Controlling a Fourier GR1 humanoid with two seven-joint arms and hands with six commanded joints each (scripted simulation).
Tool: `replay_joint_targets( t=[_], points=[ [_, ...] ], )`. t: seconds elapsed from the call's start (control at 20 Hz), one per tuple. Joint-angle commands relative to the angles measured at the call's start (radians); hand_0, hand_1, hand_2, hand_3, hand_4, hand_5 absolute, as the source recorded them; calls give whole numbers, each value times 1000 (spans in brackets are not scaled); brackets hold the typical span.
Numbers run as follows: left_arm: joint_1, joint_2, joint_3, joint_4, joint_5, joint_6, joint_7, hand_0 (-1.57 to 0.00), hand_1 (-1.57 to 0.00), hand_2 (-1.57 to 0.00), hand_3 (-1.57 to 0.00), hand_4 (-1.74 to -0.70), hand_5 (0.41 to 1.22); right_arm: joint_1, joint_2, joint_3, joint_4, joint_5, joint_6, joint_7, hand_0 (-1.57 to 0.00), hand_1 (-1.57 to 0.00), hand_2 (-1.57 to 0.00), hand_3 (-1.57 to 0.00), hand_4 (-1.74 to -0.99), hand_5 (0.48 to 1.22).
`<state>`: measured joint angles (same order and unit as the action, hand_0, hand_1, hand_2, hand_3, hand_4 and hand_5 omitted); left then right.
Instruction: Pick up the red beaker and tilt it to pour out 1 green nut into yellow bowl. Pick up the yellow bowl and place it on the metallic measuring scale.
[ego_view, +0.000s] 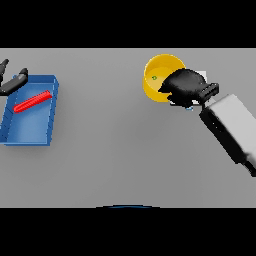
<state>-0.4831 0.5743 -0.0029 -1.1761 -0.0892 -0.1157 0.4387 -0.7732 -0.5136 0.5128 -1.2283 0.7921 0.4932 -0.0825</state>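
Yellow round bowl (155, 75) gripped by right hand (185, 87).

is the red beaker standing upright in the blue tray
No, the red beaker lies on its side, slanted across the floor of the blue tray.

Worktop (125, 150): plain grey, unpatterned.
Bowl (155, 67), upper right of the frame: yellow, deeper amber on the shaded wall.
Nut (154, 77) inside it: green.
Tray (30, 127), left of the frame: blue.
Beaker (32, 101) in the tray: red.
Right hand (186, 86): black; its arm white and grey.
Left hand (12, 82), upper left: black.
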Motion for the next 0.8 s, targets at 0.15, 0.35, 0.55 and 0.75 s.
replay_joint_targets(
  t=[0.15,0.35,0.55,0.75],
  points=[
    [-1,1,2,-6,10,-10,37,1,1,1,1,-851,754,-36,-25,-37,132,26,-71,-31,-1567,-1571,-1553,-1155,-1741,1221],
    [14,-2,-2,-50,14,1,69,1,1,1,1,-857,762,-69,-11,-70,271,44,-126,-37,-1569,-1571,-1533,-1165,-1741,1221],
    [10,-4,-9,-46,1,8,93,1,1,1,1,-863,784,-70,7,-94,393,57,-192,-66,-1570,-1571,-1475,-1206,-1741,1221],
    [-1,5,-9,-29,-5,0,90,1,1,1,1,-858,804,-86,29,-109,483,63,-211,-96,-1571,-1571,-1398,-1342,-1741,1221]
  ],
)
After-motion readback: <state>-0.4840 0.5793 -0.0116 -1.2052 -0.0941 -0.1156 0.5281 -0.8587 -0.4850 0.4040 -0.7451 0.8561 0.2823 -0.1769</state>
